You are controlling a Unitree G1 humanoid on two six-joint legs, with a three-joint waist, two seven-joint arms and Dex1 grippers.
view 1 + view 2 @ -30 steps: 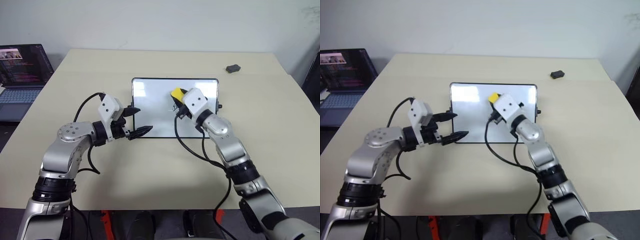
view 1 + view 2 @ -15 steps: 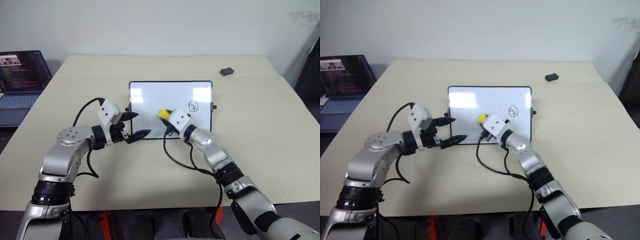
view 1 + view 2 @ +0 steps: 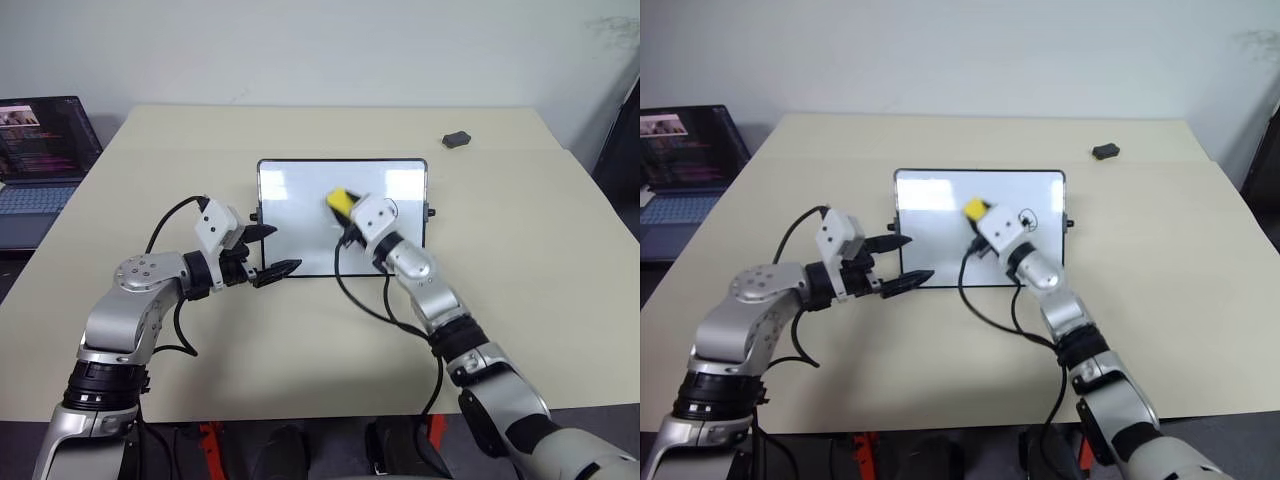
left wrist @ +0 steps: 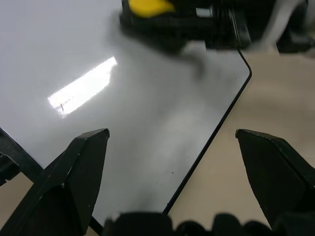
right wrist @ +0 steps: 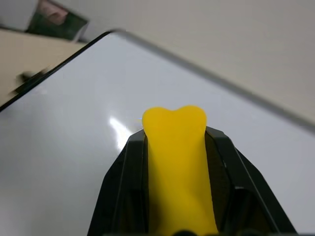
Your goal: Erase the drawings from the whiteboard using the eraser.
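Note:
The whiteboard stands upright in the middle of the table. My right gripper is shut on the yellow eraser, which sits over the board's middle, towards its top edge. In the right wrist view the eraser is clamped between the two black fingers in front of the glossy board. One of the drawings, a circled symbol, shows just right of the eraser; any others are hidden by the gripper. My left gripper stands open at the board's lower left corner, holding nothing, with its fingers spread over the board's edge.
A small dark grey object lies at the table's far right. An open laptop stands off the table's left side. Bare tan tabletop surrounds the board.
Half a second ago the right gripper held the eraser near the board's middle; it has swept up towards the top edge. The left gripper has stayed put. The camera shifted slightly.

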